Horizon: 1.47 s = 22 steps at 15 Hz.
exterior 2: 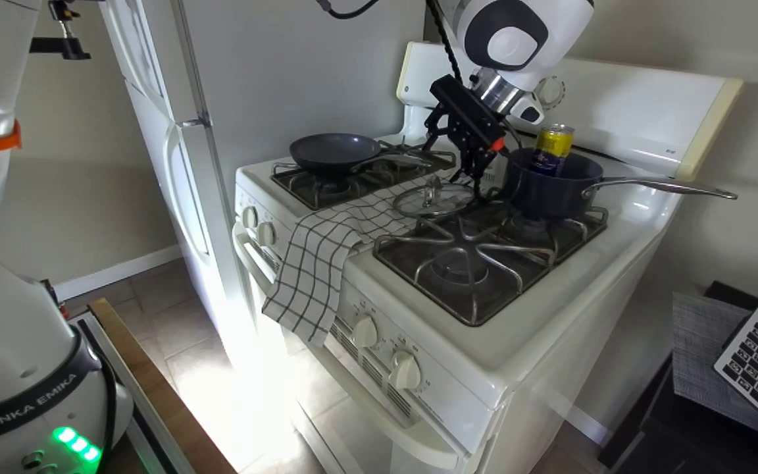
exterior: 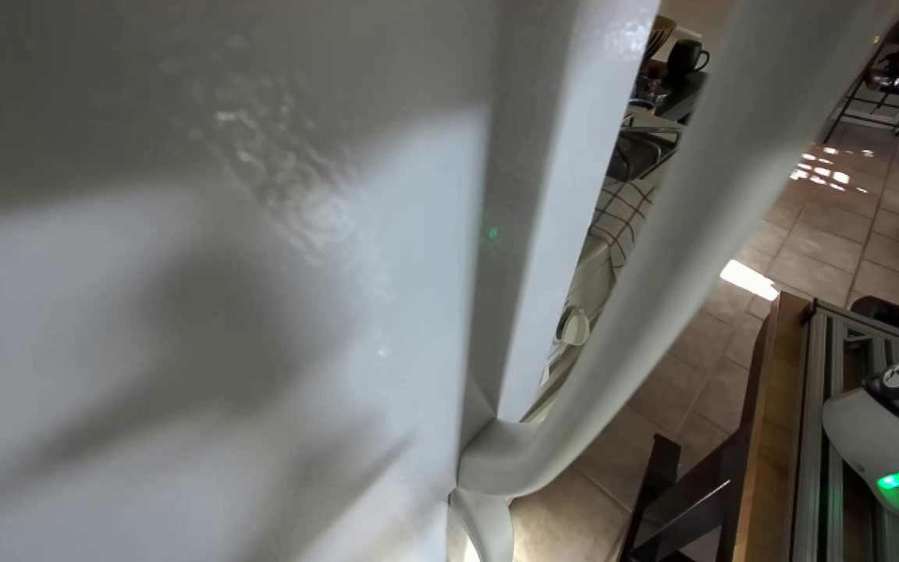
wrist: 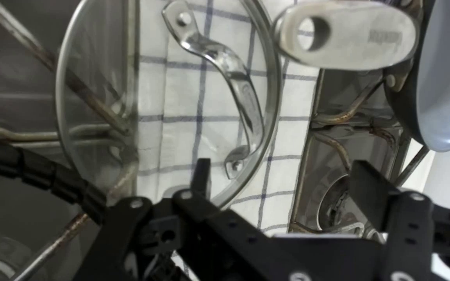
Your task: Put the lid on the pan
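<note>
One lid (wrist: 170, 97), parted jaws, any contact unclear

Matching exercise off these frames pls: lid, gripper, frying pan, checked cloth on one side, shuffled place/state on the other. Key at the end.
Column 1
1. lid
2. gripper
3. frying pan
4. checked cloth

Column 2
A. hanging over the front edge of the stove
B. see-through, checks showing beneath it
C. jaws apart
D. on the stove, at the side by the fridge

Pairs: 1-B, 2-C, 3-D, 4-A
</note>
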Tool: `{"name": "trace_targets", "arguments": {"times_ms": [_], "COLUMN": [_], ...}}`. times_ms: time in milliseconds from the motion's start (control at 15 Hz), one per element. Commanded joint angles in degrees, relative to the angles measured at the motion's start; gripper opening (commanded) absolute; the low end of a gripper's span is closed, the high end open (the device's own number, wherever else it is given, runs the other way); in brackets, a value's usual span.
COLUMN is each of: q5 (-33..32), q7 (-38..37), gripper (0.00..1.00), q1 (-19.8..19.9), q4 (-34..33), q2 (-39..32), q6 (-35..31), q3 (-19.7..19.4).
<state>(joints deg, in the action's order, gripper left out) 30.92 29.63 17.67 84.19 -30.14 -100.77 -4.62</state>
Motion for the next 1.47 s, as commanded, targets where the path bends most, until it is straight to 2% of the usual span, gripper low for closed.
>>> {"name": "trace_targets", "arguments": {"times_ms": [0,67,133,200,333,600,733,800,867,1000,1200,1400], "q5": [-2.19,-2.98,-3.73,-4.27,-5.18,-7.78,-8.49,-8.58,-8.53,-8.26,-7.86,-7.85], "q7": [0.5,0.47,0.38,0.34,0.21,-0.64,-0.82,-0.79,-0.89,-0.94,-1.05,-1.12], "gripper": [0.81,0.84,0.79,0.82,0.8,0.8,0.77,0.7,0.58,0.45,0.19,0.0], "q1": [1.39,1.34,1.26,1.21,1.09,0.51,0.48,0.52,0.53,0.6,0.71,0.73], "q4": [-3.38,-3.8,-4.29,-4.49,-4.87,-4.73,-4.61,-4.54,-4.51,-4.49,-4.52,-4.51], "q2": [-2.16,-2.38,-2.64,-2.74,-3.06,-3.51,-3.73,-3.82,-3.82,-3.75,-3.84,-3.97], "q6": [4.13,5.35,6.41,7.17,7.8,7.38,7.14,7.04,6.91,6.74,6.64,6.52], "q3": [1.85,1.96,2.0,2.0,2.08,1.8,1.9,2.02,2.1,2.28,2.46,2.47]}}
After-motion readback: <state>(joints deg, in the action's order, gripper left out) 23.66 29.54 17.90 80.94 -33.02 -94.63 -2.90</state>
